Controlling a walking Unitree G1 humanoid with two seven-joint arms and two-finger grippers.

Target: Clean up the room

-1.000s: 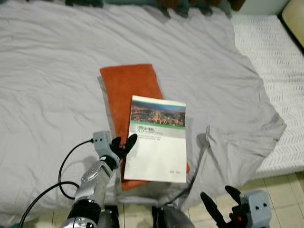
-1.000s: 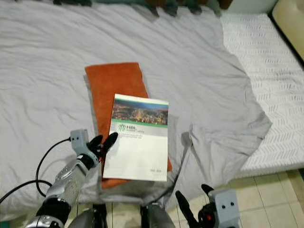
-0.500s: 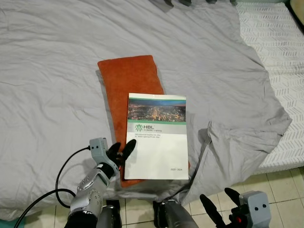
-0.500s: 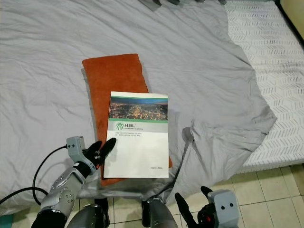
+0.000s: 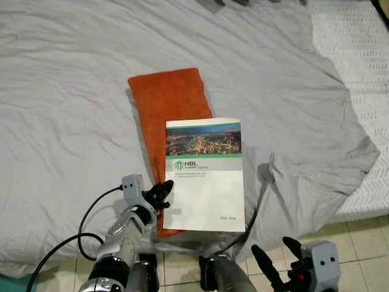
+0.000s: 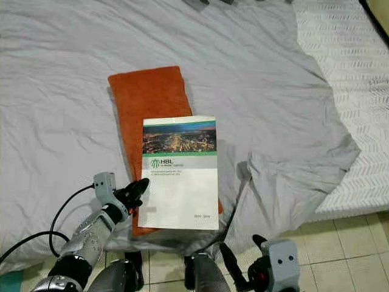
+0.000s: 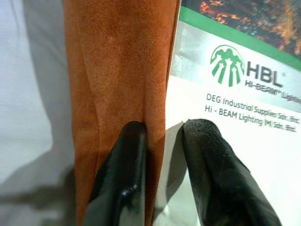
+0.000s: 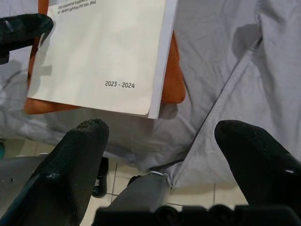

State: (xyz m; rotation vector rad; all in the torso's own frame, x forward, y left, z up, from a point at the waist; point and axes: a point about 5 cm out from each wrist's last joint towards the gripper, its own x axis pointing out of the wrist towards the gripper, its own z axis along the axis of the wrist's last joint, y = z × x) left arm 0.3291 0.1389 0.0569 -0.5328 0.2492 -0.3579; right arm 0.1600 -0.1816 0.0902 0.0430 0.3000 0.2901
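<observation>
A white HBL lighting catalogue (image 5: 205, 176) with a city photo on its cover lies flat on a folded orange cloth (image 5: 170, 97) near the front edge of the bed. My left gripper (image 5: 161, 193) is at the catalogue's left edge, narrowly open. In the left wrist view one finger (image 7: 129, 155) rests over the orange cloth (image 7: 117, 70) and the other over the catalogue (image 7: 244, 122), with the cover's edge in the gap. My right gripper (image 5: 271, 246) hangs wide open below the bed's edge, over the floor, holding nothing.
A wrinkled grey sheet (image 5: 61, 91) covers the bed, and its corner is folded back at the right. A bare white mattress (image 5: 364, 61) shows beyond it. Beige floor tiles (image 5: 364, 234) lie at the lower right. A black cable (image 5: 85, 225) loops from my left arm.
The camera has shifted slightly. My left gripper's fingers have drawn closer together at the catalogue's left edge. The catalogue has turned slightly counterclockwise; the cloth lies as before.
</observation>
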